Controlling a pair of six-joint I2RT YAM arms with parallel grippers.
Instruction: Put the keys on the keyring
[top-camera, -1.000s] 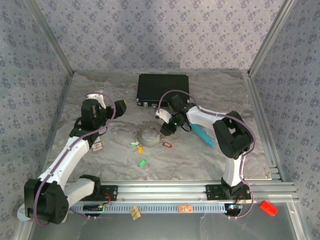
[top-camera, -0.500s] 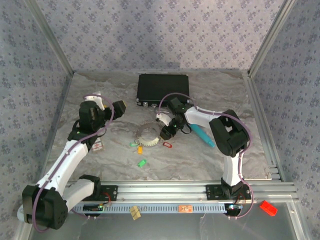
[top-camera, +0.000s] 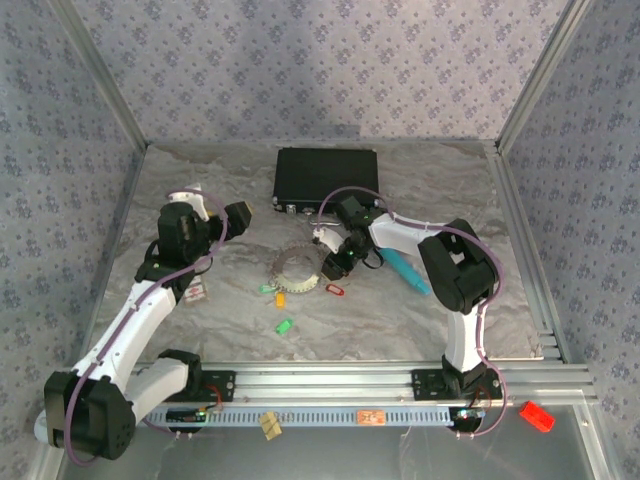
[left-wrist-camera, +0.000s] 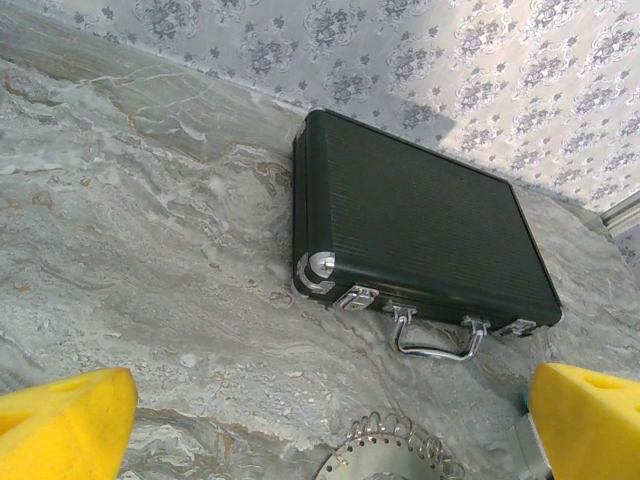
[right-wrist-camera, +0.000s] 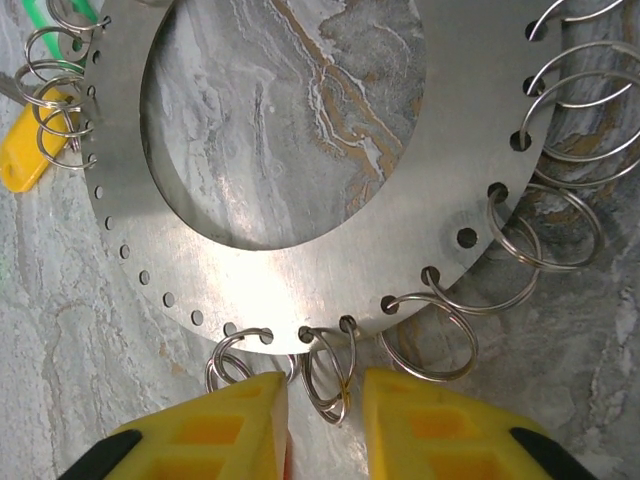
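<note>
The keyring (top-camera: 296, 267) is a flat silvery plate ring with small split rings along its rim, lying mid-table. It also appears as a large keyring (right-wrist-camera: 330, 290) in the right wrist view and at the bottom edge, keyring (left-wrist-camera: 392, 462), in the left wrist view. My right gripper (top-camera: 329, 266) is at its right rim, and the right gripper (right-wrist-camera: 325, 410) has narrowed yellow jaws either side of one split ring, with gaps showing. A yellow key (top-camera: 281, 297) hangs on the keyring; a green key (top-camera: 284, 326) and a red key (top-camera: 335, 289) lie loose. The yellow key (right-wrist-camera: 25, 155) is beside the rim. My left gripper (top-camera: 232, 215) hovers wide open, its fingers (left-wrist-camera: 60, 430) far apart.
A black case (top-camera: 325, 179) with a metal handle (left-wrist-camera: 435, 340) lies at the back. A teal cylinder (top-camera: 405, 268) rests right of the right gripper. A red block (top-camera: 536, 415) sits beyond the front rail. A small tag (top-camera: 195, 292) lies by the left arm.
The right gripper slid a little down to the keyring's rim and its jaws narrowed around a split ring. The left arm barely shifted.
</note>
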